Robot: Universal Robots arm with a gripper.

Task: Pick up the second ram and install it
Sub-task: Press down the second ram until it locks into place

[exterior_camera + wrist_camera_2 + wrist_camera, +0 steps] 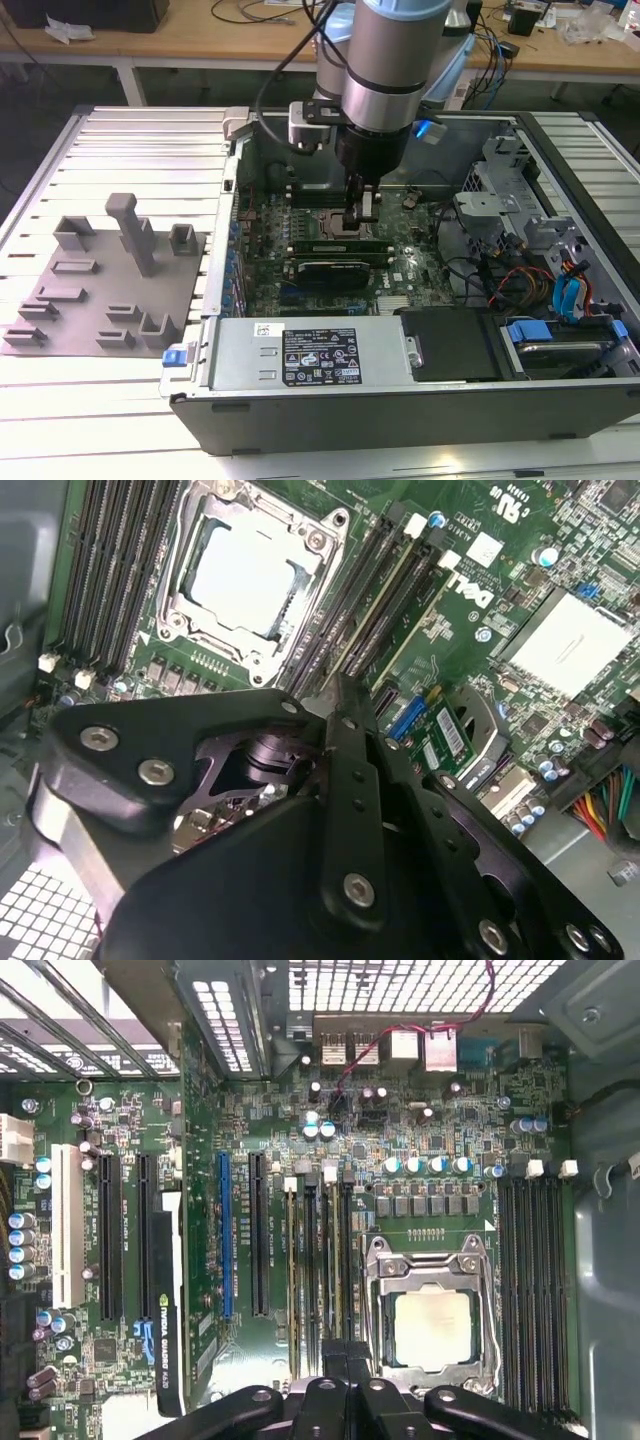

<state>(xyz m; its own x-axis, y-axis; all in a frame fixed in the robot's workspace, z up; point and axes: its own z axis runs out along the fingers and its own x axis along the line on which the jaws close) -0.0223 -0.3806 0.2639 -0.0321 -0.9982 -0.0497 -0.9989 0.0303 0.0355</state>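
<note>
Before pressing down, I see the fingers (362, 213) together above the second ram (372, 640), seated in 1 slot beside the CPU socket (432, 1322); uneven force could leave it tilted, I judge.

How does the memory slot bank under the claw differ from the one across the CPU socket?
The near bank lies under the claw; the far bank sits clear of it. The near bank seems to hold a stick; the far bank looks empty. Both have black slots.
</note>
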